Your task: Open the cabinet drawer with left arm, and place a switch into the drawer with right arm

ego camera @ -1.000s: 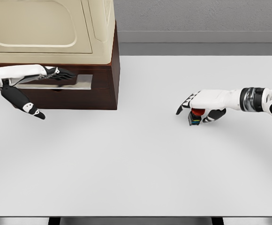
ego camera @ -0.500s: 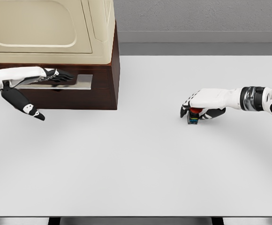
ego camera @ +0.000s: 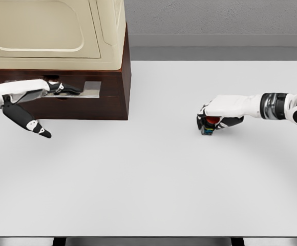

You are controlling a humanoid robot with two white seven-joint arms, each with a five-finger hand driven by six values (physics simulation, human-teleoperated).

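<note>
So, head view only: you've got the cabinet (ego camera: 82,61) at the upper left of the white table (ego camera: 153,179), dark wood base with a cream top, and the drawer (ego camera: 94,97) looks flush with the base, not pulled out yet. Your left hand (ego camera: 33,97) sits at the drawer front, dark fingers (ego camera: 66,88) lying flat along the silver handle plate (ego camera: 91,88) and the thumb hanging down below; the fingers look extended, not wrapped round anything, so count it as holding nothing. Your right hand (ego camera: 217,114) is well apart, right of centre on the table, fingers curled tight round the switch (ego camera: 209,126), which stands on the table surface with its red button just showing under the palm. The switch looks like a small rigid block, light, hard plastic, likely a bit slick; take it by the flat sides of the dark body, not the red cap, which may press in. Whether it's fully pinched or just caged, can't say for sure.
</note>
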